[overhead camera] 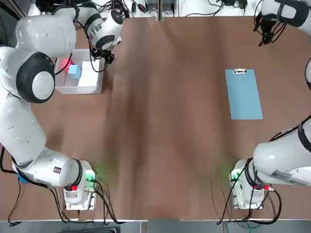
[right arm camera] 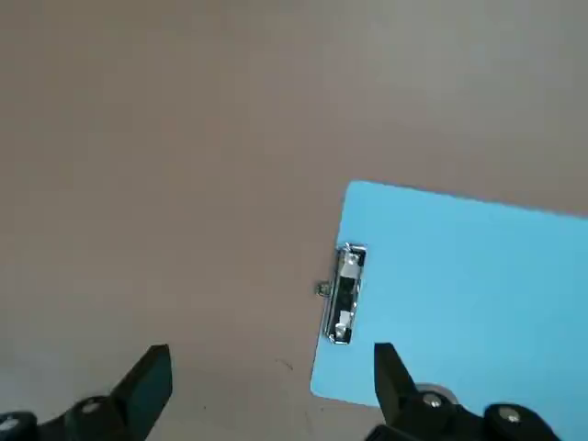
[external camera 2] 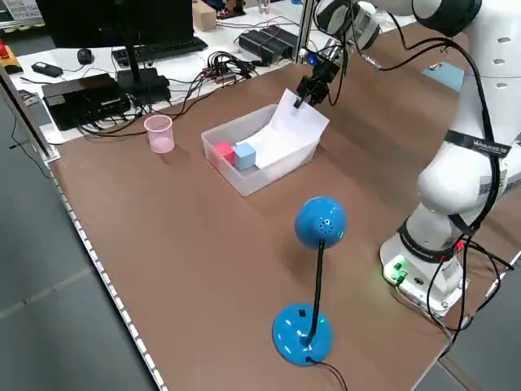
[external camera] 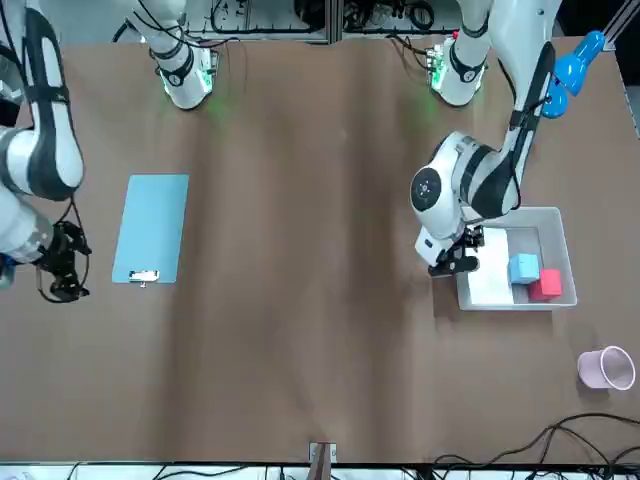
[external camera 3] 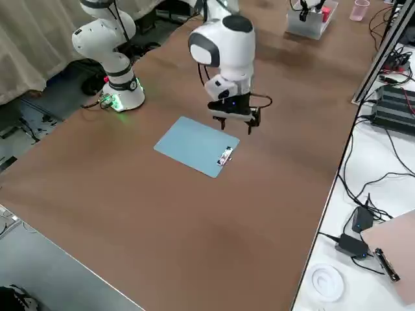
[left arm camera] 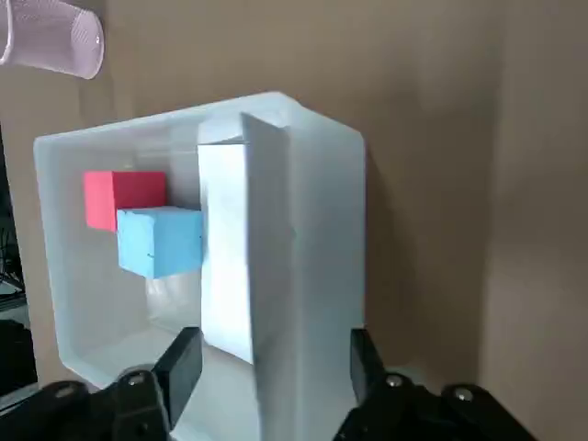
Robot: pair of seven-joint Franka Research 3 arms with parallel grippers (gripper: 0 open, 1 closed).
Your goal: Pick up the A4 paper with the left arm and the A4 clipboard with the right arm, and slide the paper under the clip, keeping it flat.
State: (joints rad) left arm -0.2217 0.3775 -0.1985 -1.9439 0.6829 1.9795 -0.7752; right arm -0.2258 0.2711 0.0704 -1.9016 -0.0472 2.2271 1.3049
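Note:
The white A4 paper [left arm camera: 243,248] leans bent inside a clear bin [left arm camera: 64,276] at the table's far left, one edge rising over the bin's wall [external camera 2: 293,130]. My left gripper [left arm camera: 273,347] is open, with one finger on each side of that raised edge. The light-blue A4 clipboard [overhead camera: 243,94] lies flat on the right half of the table, its metal clip [overhead camera: 239,71] at the far short edge. My right gripper [right arm camera: 268,363] hovers open above the table just beyond the clip end [right arm camera: 345,292], touching nothing.
A red block [left arm camera: 124,195] and a blue block [left arm camera: 161,241] sit in the bin beside the paper. A pink cup [external camera: 606,367] lies beyond the bin. A blue desk lamp [external camera 2: 317,224] stands near the left arm's base.

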